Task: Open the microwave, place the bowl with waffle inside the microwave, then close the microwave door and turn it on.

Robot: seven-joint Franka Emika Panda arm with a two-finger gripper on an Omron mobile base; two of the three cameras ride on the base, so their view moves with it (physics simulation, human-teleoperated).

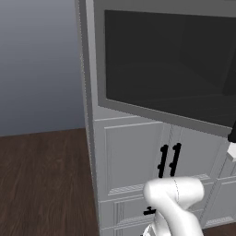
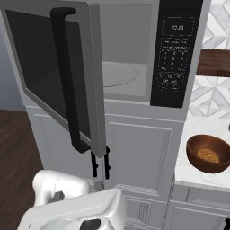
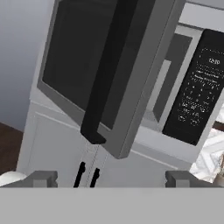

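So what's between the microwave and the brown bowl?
In the right base view, bare marble counter lies between the microwave and the bowl; nothing stands there.

microwave [image 2: 134, 54]: 1 | microwave door [image 2: 40, 67]: 1 (open) | bowl [image 2: 209, 153]: 1 | cabinet handles [image 2: 100, 164]: 2

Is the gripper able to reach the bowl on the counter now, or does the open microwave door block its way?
Probably yes. The gripper is open and holds nothing, and the microwave door swings left, away from the bowl on the counter to the right. The arm must swing right first.
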